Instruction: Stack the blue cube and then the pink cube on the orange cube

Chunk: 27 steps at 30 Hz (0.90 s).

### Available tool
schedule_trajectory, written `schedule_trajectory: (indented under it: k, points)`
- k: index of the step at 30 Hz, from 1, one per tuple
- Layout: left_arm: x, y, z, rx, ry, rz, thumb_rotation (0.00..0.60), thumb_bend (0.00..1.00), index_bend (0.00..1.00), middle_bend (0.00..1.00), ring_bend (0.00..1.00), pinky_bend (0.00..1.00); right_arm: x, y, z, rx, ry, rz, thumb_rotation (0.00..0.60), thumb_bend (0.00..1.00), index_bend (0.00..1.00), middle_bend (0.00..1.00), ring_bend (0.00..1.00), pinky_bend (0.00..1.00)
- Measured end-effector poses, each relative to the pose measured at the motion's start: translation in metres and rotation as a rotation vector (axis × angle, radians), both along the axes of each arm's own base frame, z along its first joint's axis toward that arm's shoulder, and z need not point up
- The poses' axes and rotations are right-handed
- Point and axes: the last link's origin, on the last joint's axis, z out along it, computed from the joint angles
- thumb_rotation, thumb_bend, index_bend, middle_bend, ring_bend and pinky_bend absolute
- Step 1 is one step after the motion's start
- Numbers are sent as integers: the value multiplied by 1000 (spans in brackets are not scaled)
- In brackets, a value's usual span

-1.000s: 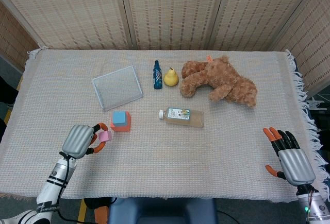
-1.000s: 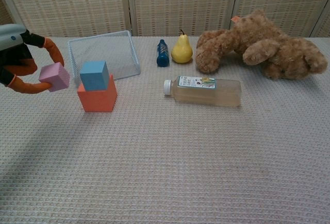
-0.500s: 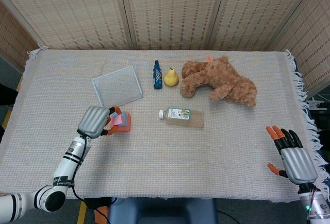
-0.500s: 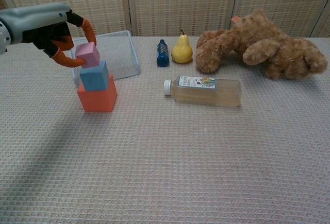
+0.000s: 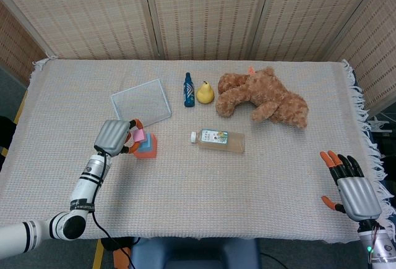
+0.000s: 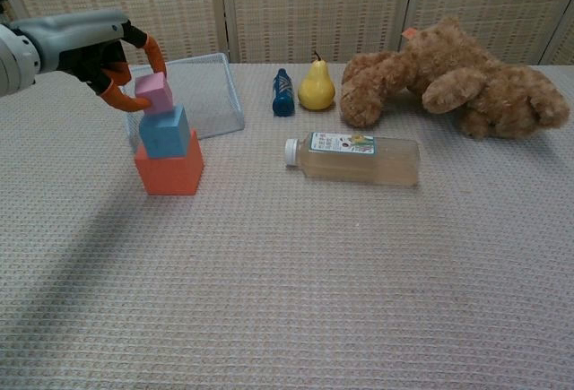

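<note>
Here is the stack, left of centre on the woven beige tablecloth [image 6: 296, 282]: the big orange cube [image 6: 169, 171] sits on the cloth, the smaller blue cube [image 6: 165, 132] rests squarely on top of it, and the little pink cube [image 6: 153, 92] is up on the blue one, set slightly toward its left edge. The left hand [image 6: 112, 63] has the pink cube pinched between orange-tipped fingers [image 6: 152, 52], a thumb tip curling under the cube's left side and another tip hooked over its far top edge. From the head view the grey back of that hand [image 5: 113, 137] is left of the stack, with most of the pink [image 5: 142, 135], blue [image 5: 147, 145] and orange [image 5: 148, 154] in view on its right.

Over on the near right edge, the right hand [image 5: 351, 190] hangs off the table's corner holding nothing, its fingers [image 5: 337, 162] spread apart and pointing away.

Farther back, a flat silver wire-mesh tray [image 6: 206, 108] lies just behind the stack. To its right stand a small dark blue bottle [image 6: 282, 92] and a yellow pear [image 6: 316, 88] side by side, then a brown teddy bear [image 6: 453, 81] sprawled on its side. A clear juice bottle with a white cap [image 6: 354, 157] lies flat nearer the middle.
</note>
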Motion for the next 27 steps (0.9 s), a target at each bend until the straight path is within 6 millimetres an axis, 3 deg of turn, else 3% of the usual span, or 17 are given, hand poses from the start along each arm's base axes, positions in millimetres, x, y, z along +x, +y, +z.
schedule_trajectory:
  k: [14,21,27]
  points:
    - [2,-3,-8,-26,17,-4,600,322,650,1000,1000,1000,0,0,0,-1,0,-4,600,84,0,0,0,0]
    - [2,-3,-8,-28,31,-7,600,323,508,1000,1000,1000,0,0,1,-2,0,-4,600,84,0,0,0,0]
    - [3,-7,-8,-41,49,-16,600,323,465,1000,1000,1000,0,0,0,-3,2,-5,600,84,0,0,0,0]
